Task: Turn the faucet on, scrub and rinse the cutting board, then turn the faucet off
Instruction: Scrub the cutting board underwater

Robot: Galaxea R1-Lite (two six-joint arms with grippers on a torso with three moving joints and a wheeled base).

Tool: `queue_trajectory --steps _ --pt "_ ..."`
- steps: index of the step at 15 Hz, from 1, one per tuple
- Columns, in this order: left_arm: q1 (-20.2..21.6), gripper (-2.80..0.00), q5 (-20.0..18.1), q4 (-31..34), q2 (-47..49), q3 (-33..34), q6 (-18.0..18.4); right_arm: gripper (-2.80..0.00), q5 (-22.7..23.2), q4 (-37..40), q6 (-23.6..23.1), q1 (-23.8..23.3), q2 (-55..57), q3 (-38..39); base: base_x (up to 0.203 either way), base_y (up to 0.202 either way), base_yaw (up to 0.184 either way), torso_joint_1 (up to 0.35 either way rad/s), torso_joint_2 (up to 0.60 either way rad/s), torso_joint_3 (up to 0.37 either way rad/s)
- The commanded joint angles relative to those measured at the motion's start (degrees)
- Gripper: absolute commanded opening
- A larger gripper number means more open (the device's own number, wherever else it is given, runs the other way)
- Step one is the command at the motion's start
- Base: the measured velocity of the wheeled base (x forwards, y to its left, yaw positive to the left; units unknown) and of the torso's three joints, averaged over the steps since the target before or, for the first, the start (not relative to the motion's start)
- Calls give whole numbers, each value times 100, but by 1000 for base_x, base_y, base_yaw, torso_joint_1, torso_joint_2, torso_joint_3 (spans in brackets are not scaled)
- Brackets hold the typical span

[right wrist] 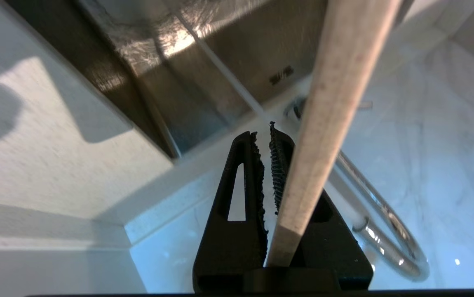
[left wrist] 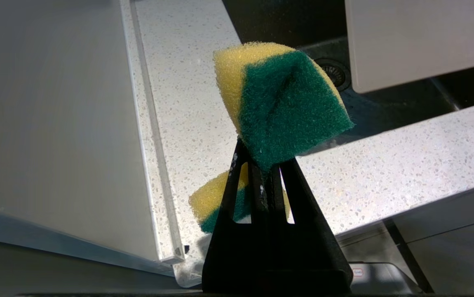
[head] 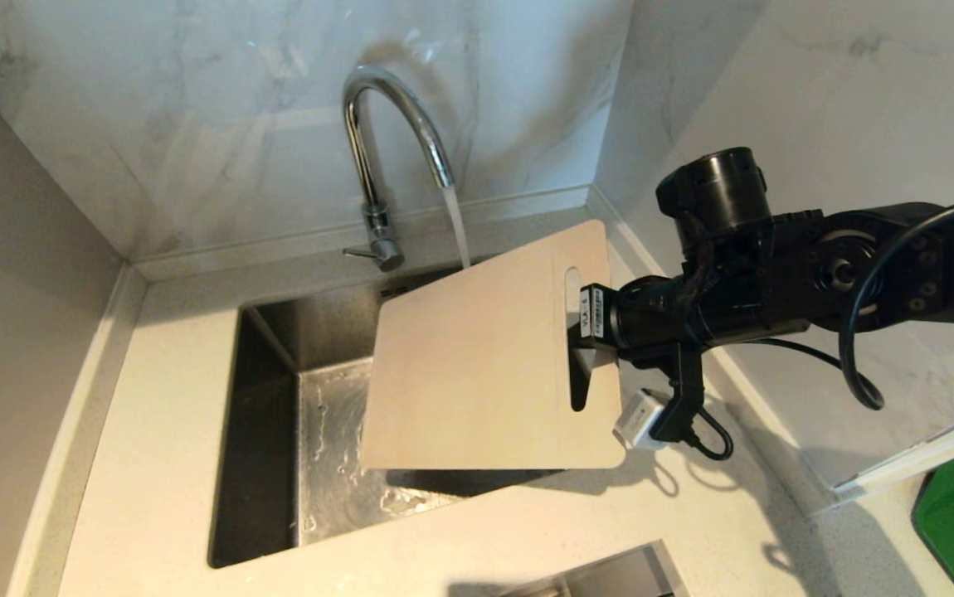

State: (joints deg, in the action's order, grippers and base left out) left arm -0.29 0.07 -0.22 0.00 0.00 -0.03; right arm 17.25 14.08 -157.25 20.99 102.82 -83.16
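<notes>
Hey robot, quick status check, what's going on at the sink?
Right gripper clamps cutting board over sink. Faucet running. Left gripper pinches sponge. Nothing blocking.

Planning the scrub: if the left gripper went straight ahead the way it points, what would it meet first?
Probably the speckled countertop beside the sink; the left gripper, shut on the sponge, points down towards it, though depth is unclear.
</notes>
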Motion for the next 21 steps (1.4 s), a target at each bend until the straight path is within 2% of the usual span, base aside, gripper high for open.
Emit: queue_trajectory --steps 1,21 --pt "-5 -280 1 -4 -17 0 -5 -280 15 8 -89 1 280 -300 0 0 0 0 0 0" --pt "1 -280 1 -4 -9 0 -5 -280 43 24 -89 77 1508 -1724 0 0 0 0 0 0"
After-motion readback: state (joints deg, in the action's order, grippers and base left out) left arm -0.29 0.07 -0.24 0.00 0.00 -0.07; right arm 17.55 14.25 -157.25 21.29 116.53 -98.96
